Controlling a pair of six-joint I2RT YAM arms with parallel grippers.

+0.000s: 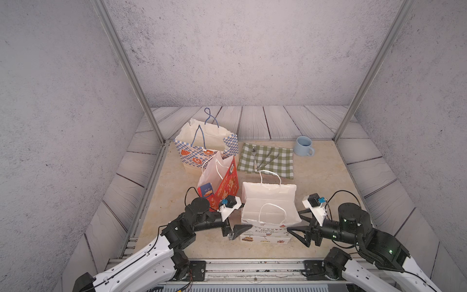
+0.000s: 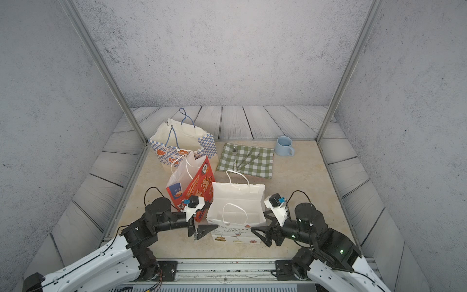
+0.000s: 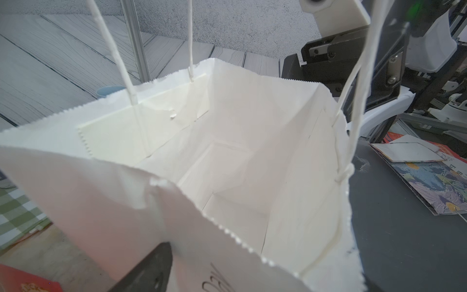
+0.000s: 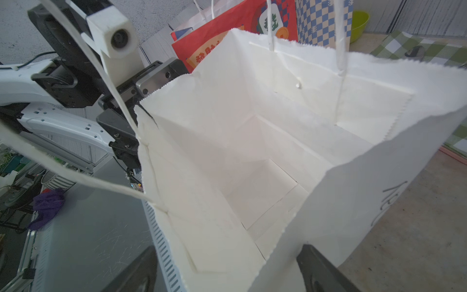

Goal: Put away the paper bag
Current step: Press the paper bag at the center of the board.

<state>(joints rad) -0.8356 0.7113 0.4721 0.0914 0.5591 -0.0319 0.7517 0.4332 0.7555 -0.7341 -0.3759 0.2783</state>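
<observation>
In both top views the white paper bag [image 1: 269, 199] is standing open near the front of the table [image 1: 328, 197]. It is sitting between the left gripper [image 1: 246, 215] and right gripper [image 1: 294, 220], both spread wide around its side walls.

In the left wrist view the thin, creased paper is looking light, floppy and easily torn.

In the right wrist view the twisted cord handles [image 4: 340, 50] are probably offering the sturdiest hold.

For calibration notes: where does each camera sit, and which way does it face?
Top views: high overhead, facing down and forward at the white bag; left gripper, right gripper show.
Left wrist: beside the bag, facing into it; one of its fingers shows.
Right wrist: opposite side, facing into it; both fingers show.
Shared: both wrist views show the bag's inside.
</observation>
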